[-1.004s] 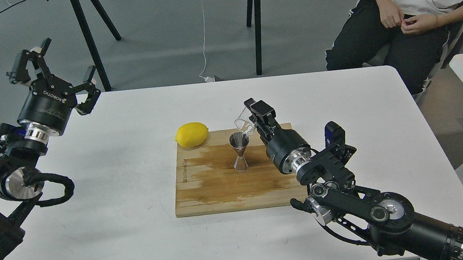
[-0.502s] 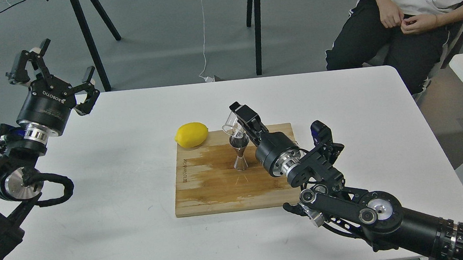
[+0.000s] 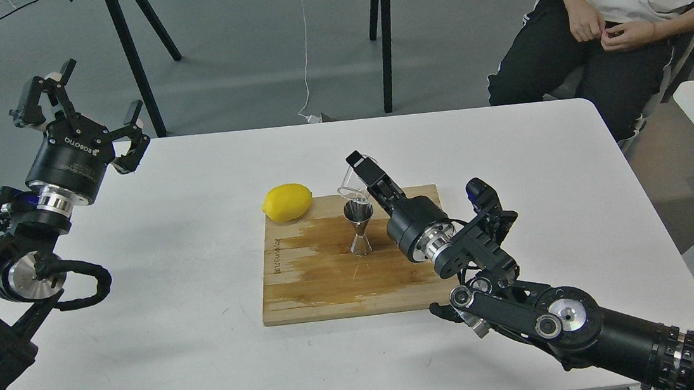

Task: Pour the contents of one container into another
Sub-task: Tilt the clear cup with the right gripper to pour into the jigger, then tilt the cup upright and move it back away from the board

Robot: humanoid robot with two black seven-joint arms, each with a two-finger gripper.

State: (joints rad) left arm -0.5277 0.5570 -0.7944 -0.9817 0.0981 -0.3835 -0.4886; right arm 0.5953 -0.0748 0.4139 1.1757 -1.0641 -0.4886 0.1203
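Between the earlier frames and this one, only the right arm has shifted: it swung in toward the board's middle, then eased back slightly, and the glass now sits over the jigger's mouth.

Going left to right: the left gripper (image 3: 78,105) hangs beyond the tabletop's far-left corner, jaws wide and empty (no part in the pour). An oval yellow lemon (image 3: 287,202) rests at the far-left corner of the rectangular wooden cutting board (image 3: 316,274), whose surface looks wet in patches. The small shiny hourglass-shaped steel jigger (image 3: 360,227) stands upright near the board's middle. Just above its rim, the short clear glass cup (image 3: 350,185) is tipped, mouth toward the jigger, clamped in the jaws of the right gripper (image 3: 366,177).

I judge the pour to be under way or finishing; whether liquid is running cannot be made out.
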